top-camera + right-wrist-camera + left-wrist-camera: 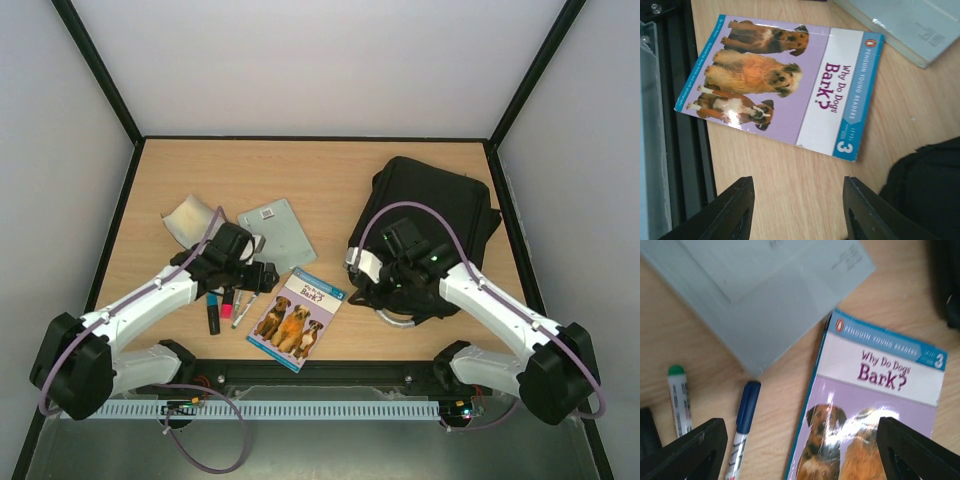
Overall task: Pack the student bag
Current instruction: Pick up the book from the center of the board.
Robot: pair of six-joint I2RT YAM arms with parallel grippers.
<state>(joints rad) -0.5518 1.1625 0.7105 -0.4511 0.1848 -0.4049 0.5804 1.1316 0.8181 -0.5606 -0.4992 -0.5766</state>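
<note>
Gap between book [297,320] and student bag [432,188]

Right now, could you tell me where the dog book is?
Top view: the dog book lies front-centre, between the markers on its left and the student bag on its right.

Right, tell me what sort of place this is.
Probably a robot test cell, not a classroom: a wooden table boxed in by blank white walls, with a student bag and a children's book laid out.

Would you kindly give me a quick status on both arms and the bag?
Left end effector open, empty. Right end effector open, beside student bag. Book lies outside bag.
</note>
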